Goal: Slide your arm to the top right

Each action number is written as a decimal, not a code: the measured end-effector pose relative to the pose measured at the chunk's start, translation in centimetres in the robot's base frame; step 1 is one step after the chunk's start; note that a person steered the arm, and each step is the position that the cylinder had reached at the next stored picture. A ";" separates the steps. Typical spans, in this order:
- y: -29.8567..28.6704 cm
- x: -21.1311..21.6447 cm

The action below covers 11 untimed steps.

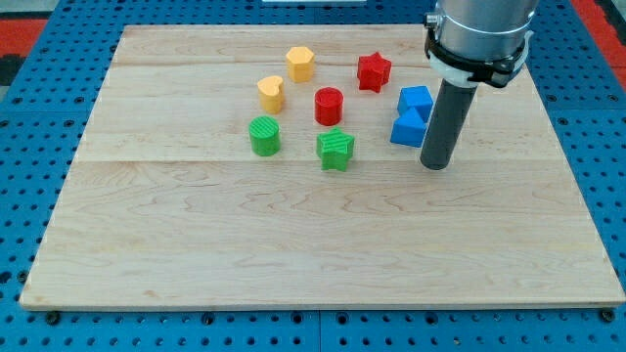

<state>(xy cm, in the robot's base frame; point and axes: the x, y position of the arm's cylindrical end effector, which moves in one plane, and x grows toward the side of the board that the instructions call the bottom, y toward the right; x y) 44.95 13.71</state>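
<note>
No writing is seen; no claw is fitted. My tip [435, 164] is set just right of the blue blocks [412, 115] on the desk [293, 254].

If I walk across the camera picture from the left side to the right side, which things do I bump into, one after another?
Green cylinder → yellow heart-like block → yellow hexagon → red cylinder → green star-like block → red star → my tip, just right of two touching blue blocks, left out because they overlap.
</note>
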 end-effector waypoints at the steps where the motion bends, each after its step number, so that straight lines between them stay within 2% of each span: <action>1: 0.0 0.3; 2: -0.2 -3.1; 3: 5.4 -4.8; 5: 6.0 -13.3; 7: -6.0 -13.3; 9: -14.9 -13.8; 10: -14.9 -16.7; 11: -17.4 -17.0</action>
<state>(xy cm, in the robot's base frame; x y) 27.91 -3.65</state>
